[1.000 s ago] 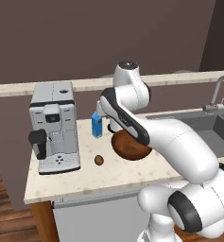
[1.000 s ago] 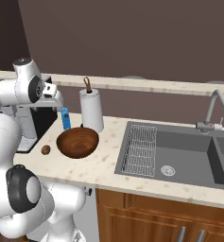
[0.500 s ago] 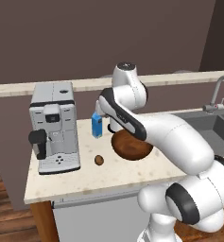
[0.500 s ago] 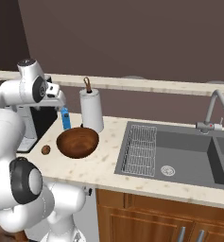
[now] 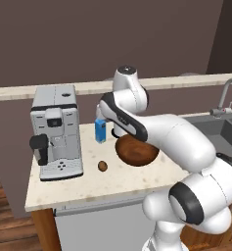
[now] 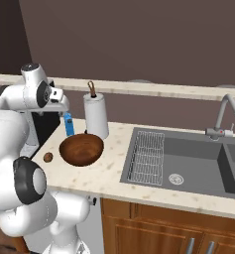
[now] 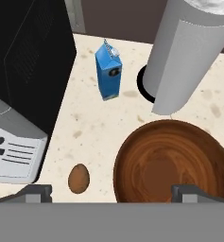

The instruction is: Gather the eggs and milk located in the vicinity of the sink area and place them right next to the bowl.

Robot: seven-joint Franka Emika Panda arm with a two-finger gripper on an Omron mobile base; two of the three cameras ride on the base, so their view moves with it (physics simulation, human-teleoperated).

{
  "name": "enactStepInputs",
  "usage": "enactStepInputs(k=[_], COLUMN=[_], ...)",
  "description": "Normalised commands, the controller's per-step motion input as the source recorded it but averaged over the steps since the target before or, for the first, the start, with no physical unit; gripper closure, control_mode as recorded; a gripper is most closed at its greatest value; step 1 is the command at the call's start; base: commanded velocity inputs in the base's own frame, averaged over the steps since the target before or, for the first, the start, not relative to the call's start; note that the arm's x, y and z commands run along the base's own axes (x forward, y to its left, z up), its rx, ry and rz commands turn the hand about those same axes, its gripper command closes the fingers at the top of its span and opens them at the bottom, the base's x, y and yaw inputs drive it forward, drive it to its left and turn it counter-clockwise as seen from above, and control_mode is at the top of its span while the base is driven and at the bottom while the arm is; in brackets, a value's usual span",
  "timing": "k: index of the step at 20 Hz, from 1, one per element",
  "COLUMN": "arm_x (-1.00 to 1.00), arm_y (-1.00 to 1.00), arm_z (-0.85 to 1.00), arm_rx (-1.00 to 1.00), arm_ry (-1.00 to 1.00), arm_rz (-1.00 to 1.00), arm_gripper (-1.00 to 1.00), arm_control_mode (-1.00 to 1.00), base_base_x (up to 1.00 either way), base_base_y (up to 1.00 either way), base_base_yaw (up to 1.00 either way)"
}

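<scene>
Item, milk (image 7: 108, 74): blue carton, upright on the counter (image 7: 104, 127), same place as a second ago, just beside the paper-towel roll (image 7: 189, 52) and near the bowl (image 7: 172, 163); item, one dark brown egg (image 7: 78, 178), near the bowl's rim on the coffee-machine (image 5: 56, 130) side, likewise unmoved. Item, my claw (image 7: 111, 191): released, jaws wide, grasping nothing, above bowl and egg; over the last second my arm has shifted only slightly. Judgement: milk and this egg look delivered; the sink (image 6: 188, 161) shows no orange egg, so its whereabouts I cannot tell.
</scene>
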Motion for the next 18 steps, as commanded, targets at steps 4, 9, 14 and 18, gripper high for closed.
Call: enactStepInputs(k=[4,9,14,18], arm_x=[0.29,0.24,0.21,0.16], arm_y=[0.02,0.0,0.06,0.07], arm_z=[-0.13,-0.12,-0.15,-0.08], arm_rx=[0.0,0.0,0.0,0.0], arm_ry=[0.0,0.0,0.0,0.0], arm_rz=[0.0,0.0,0.0,0.0], arm_gripper=[-1.0,-1.0,-1.0,-1.0], arm_control_mode=[-1.0,-1.0,-1.0,-1.0], base_base_x=[0.0,0.0,0.0,0.0], base_base_y=[0.0,0.0,0.0,0.0], base_base_yaw=[0.0,0.0,0.0,0.0])
